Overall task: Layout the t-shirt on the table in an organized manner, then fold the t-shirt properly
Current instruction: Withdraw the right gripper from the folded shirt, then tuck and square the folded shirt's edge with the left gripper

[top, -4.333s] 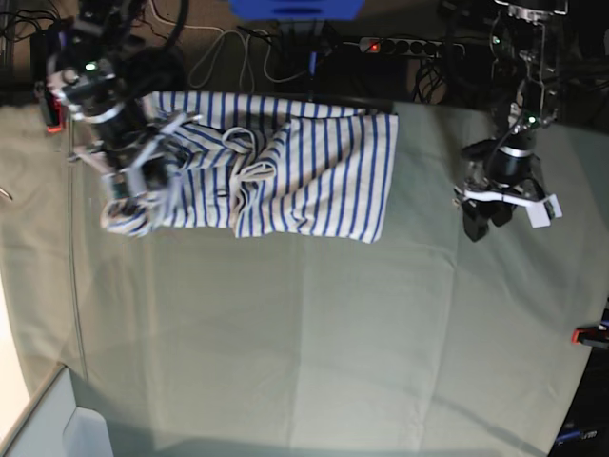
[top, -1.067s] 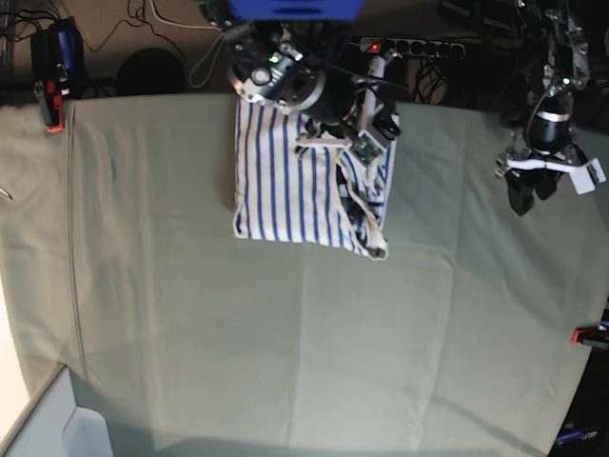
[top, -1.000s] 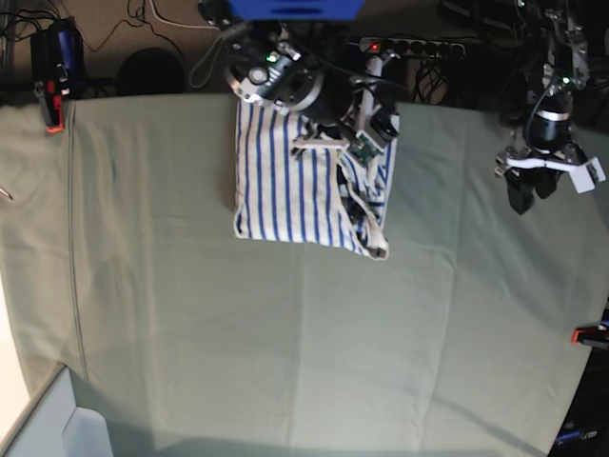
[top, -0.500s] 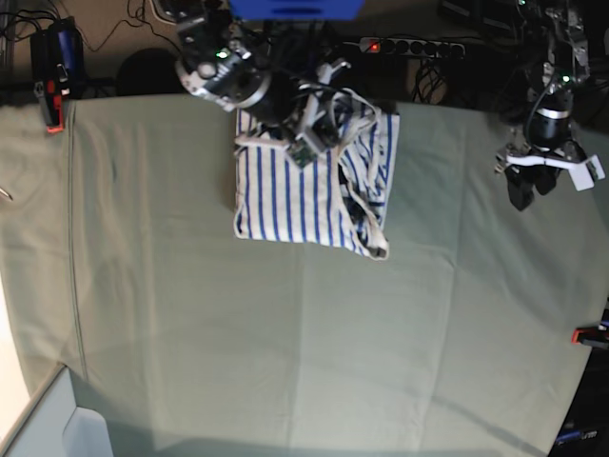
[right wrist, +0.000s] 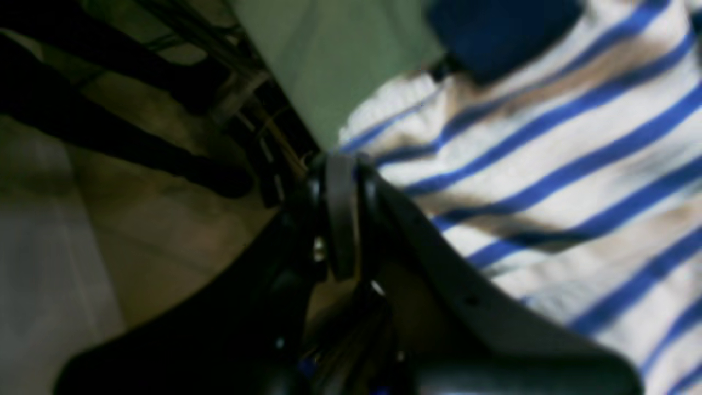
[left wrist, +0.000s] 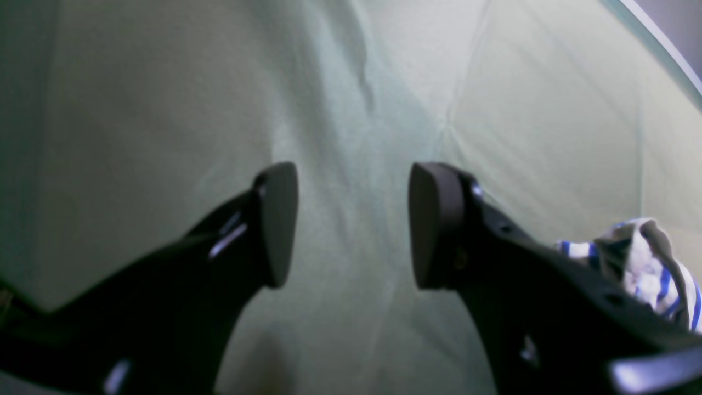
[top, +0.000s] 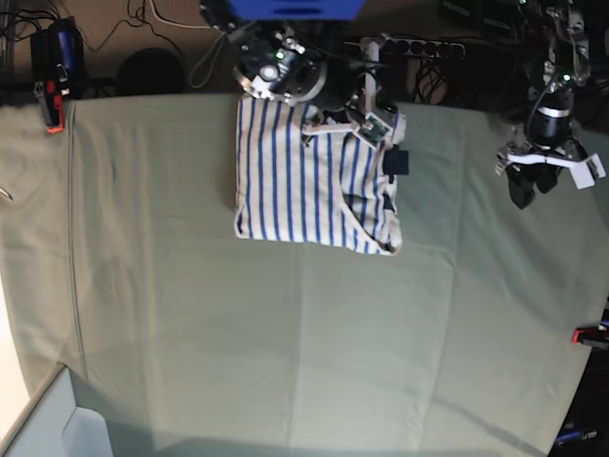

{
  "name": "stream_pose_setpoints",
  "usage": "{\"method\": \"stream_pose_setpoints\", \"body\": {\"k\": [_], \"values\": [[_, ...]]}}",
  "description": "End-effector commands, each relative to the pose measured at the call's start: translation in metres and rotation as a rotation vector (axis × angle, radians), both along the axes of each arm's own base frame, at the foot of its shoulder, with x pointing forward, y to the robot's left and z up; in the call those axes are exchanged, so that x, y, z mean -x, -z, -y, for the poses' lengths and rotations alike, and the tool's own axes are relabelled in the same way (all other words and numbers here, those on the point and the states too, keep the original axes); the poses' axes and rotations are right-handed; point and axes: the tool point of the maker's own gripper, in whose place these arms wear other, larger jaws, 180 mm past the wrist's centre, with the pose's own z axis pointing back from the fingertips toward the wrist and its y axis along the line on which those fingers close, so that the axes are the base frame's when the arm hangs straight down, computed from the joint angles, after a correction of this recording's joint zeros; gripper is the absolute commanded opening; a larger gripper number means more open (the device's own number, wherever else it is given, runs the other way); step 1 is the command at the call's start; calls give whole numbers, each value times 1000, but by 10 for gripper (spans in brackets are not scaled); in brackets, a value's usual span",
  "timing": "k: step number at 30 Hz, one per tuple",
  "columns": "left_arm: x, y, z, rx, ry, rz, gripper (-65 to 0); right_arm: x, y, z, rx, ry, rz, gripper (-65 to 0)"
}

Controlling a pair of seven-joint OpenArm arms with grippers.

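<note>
Your right arm has swung back across from half a second ago, and the right-hand flap of the t-shirt [top: 309, 176] now lies flatter, its lower right corner pushed out a little further than before. The folded bundle reads as a squarer panel, so the fold looks well along, though that right edge is ragged and a small dark tag pokes out beside it.

The right gripper [top: 373, 112] sits at the shirt's far right corner; in the right wrist view its tips [right wrist: 340, 214] are pressed together, and whether a pinch of hem is between them you can't tell from here. The left gripper [left wrist: 351, 225] hangs half open over bare worktop [top: 285, 333], holding nothing, with a scrap of striped cloth visible just past its right finger.

The shirt lies hard against the worktop's far edge, cables and a power strip [top: 409, 45] just beyond it. You've got broad open room toward the near side and on the left, so any dragging or smoothing is safest pulled that way.
</note>
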Motion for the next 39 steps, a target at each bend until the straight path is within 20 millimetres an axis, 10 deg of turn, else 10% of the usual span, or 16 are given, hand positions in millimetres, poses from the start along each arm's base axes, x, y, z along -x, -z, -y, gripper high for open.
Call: {"method": "stream_pose_setpoints", "body": {"k": [1,8,18,27,34,39], "values": [[-4,-11,-4,-22,5,38,-329,-2,-18,-2,-43,6,44,-650],[-5,-10,5,-4,23,32,-327,-53,-59,78,6,215,205,-650],[-8,2,120,199,268,-90,-30,-84,-53,167,128,439,232,-632],[-14,30,189,313,394,-184,-30,-89,-50,199,172,518,234,-379],[-14,50,211,322,453,-243,-34,-86,-47,204,187,520,228,-347],[-14,66,222,318,488,-286,-226,-87,-48,204,185,521,232,-347]]}}
